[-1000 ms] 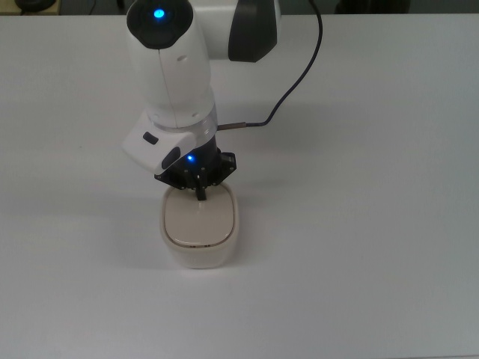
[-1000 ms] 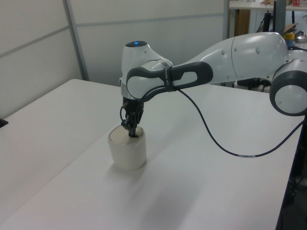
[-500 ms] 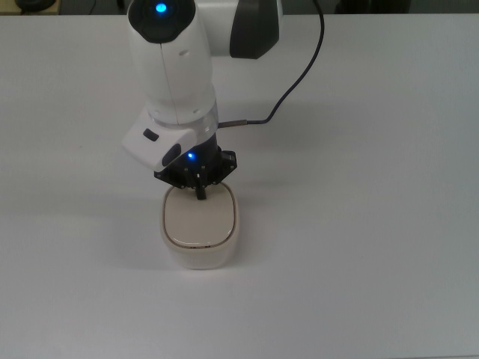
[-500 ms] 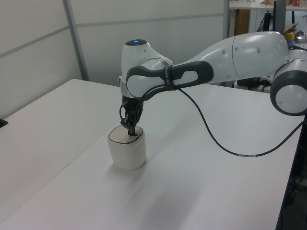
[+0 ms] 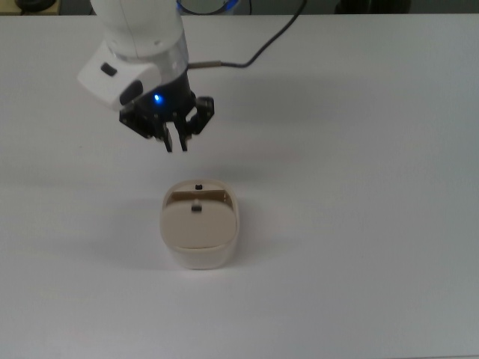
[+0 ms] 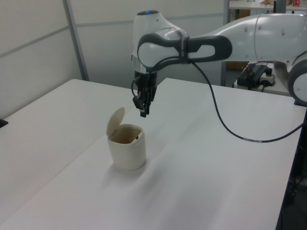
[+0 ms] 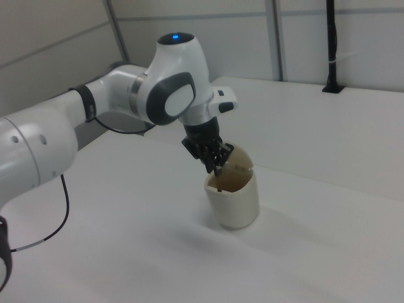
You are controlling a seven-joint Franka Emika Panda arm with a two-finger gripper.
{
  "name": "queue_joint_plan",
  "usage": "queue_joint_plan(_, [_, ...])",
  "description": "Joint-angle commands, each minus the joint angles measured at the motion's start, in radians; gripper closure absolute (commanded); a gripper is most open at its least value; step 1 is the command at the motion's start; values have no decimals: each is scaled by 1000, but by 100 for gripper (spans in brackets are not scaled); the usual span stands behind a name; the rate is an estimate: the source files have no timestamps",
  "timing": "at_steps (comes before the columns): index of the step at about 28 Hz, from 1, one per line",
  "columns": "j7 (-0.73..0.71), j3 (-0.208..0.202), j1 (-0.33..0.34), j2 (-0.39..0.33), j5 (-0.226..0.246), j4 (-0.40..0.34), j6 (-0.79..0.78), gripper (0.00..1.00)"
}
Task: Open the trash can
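Black fingers of the gripper (image 5: 177,142) stand close together with only a narrow gap showing in the top view, holding nothing and touching nothing as it hangs in the air. Below it and toward the top view's bottom sits the trash can (image 6: 126,152) on the white table (image 6: 201,182), its beige lid (image 6: 115,123) tilted up on the far side from the gripper, mouth open. A black cable (image 6: 225,122) trails from the arm behind the gripper, clear of the bin.

You see: trash can (image 5: 199,250) smooth matt cream plastic | table (image 5: 359,224) matt white | arm (image 6: 201,45) glossy white shell
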Motion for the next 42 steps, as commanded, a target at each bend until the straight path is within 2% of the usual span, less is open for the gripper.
queue_joint_plan(1, [-3,-16,5,-49,-13,-20,-84,45])
queue_joint_plan(3, [-3,-19,5,-54,-28,-19,-102,33])
queue_joint_plan(4, [-4,-19,5,-63,-40,-19,-119,20])
queue_joint_plan(6, [-4,-21,5,-69,-51,-19,-129,0])
queue_joint_plan(14, [-13,-35,5,-89,-65,-16,-133,0])
queue_joint_plan(38, [-21,-29,8,-86,-65,-22,-133,0])
queue_joint_plan(42, [-21,-27,14,-83,-80,-24,-133,0])
